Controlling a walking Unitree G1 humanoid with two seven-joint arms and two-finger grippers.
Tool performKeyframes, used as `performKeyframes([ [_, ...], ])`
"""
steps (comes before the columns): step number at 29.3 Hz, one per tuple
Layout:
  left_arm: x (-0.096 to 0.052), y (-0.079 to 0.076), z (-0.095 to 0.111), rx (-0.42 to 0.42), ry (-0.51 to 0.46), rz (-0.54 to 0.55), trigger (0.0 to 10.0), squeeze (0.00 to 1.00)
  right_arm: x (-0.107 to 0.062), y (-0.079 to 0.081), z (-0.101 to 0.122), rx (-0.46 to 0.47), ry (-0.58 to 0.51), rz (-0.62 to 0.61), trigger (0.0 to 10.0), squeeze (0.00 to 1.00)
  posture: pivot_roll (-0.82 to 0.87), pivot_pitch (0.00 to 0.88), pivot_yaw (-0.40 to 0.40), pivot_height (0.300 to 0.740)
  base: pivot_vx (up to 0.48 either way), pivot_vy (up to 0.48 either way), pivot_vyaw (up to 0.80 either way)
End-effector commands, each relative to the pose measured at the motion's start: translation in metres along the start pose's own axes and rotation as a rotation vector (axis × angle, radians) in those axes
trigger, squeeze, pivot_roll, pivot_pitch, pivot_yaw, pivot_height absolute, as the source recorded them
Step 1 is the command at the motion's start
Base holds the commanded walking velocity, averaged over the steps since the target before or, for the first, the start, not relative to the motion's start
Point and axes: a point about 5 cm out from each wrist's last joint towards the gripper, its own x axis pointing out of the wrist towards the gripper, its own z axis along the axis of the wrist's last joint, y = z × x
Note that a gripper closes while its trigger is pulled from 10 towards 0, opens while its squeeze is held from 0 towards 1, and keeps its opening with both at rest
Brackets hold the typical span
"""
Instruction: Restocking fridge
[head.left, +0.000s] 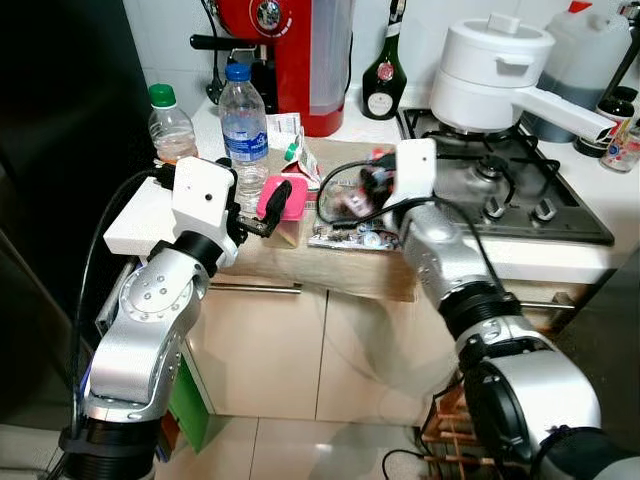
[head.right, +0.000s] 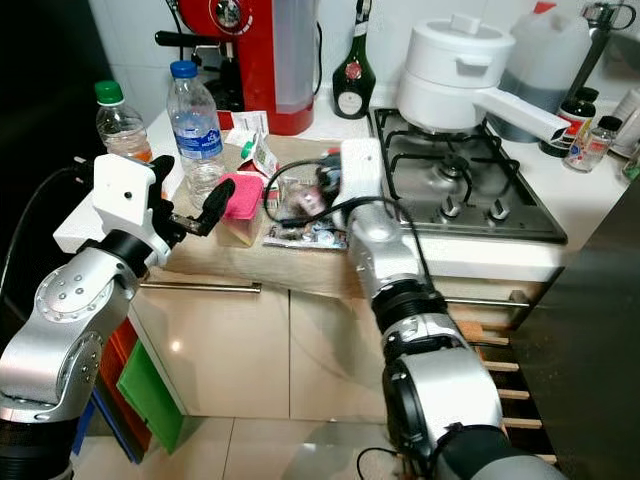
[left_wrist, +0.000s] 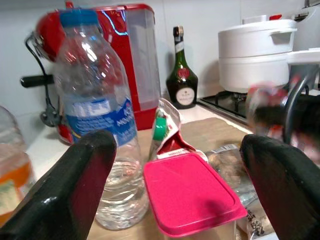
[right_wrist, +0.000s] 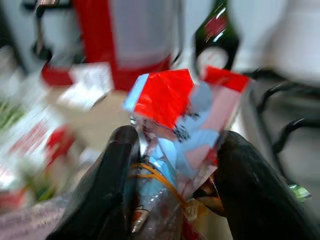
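A clear tub with a pink lid (left_wrist: 190, 192) stands on the wooden board (head.left: 345, 268) beside a blue-capped water bottle (head.left: 244, 130). My left gripper (head.left: 264, 212) is open, its black fingers (left_wrist: 75, 192) on either side of the tub's lid at close range. A smaller green-capped bottle (head.left: 170, 122) stands left of the water bottle. My right gripper (head.left: 362, 192) hovers over the board's right part, shut on a crinkly red and blue snack packet (right_wrist: 175, 107). More flat packets (head.left: 345, 238) lie on the board beneath it.
A red coffee machine (head.left: 305, 55) and a dark green bottle (head.left: 384, 75) stand at the back. A white pot (head.left: 490, 65) sits on the gas hob (head.left: 520, 190) to the right. A dark fridge side (head.left: 50, 200) rises at the left. Cabinet fronts (head.left: 300, 350) lie below.
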Motion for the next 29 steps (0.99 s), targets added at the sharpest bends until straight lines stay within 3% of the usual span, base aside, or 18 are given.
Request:
performKeyframes([
  [1, 0.005, -0.001, 0.005, -0.002, -0.021, -0.011, 10.0, 0.00, 0.005, 0.000, 0.038, 0.016, -0.160, 0.005, 0.0, 0.00, 0.02, 0.000, 0.007, 0.740, 0.000, 0.000, 0.00],
  [7, 0.006, -0.001, 0.005, -0.006, -0.025, -0.014, 10.0, 0.00, 0.003, -0.003, 0.064, 0.008, -0.311, 0.009, 0.0, 0.00, 0.01, 0.000, 0.008, 0.740, 0.000, 0.000, 0.00],
  [12, 0.005, 0.000, 0.005, 0.015, -0.052, 0.021, 10.0, 0.00, -0.005, -0.002, 0.071, -0.067, -0.440, -0.006, 0.0, 0.00, 0.01, 0.000, -0.001, 0.740, 0.000, 0.000, 0.00],
  [13, 0.003, -0.002, 0.009, 0.010, -0.091, 0.039, 10.0, 0.00, -0.013, 0.001, 0.074, -0.137, -0.510, -0.006, 0.0, 0.00, 0.01, 0.000, -0.007, 0.740, 0.000, 0.000, 0.00],
  [19, -0.003, -0.007, 0.018, -0.004, -0.177, 0.116, 10.0, 0.00, -0.039, 0.005, 0.072, -0.282, -0.637, -0.018, 0.0, 0.00, 0.01, 0.000, -0.018, 0.740, 0.000, 0.000, 0.00],
  [29, 0.005, -0.009, 0.015, -0.022, -0.183, 0.167, 10.0, 0.00, -0.057, -0.011, 0.054, -0.359, -0.629, -0.105, 0.0, 0.00, -0.01, 0.000, -0.021, 0.740, 0.000, 0.000, 0.00],
])
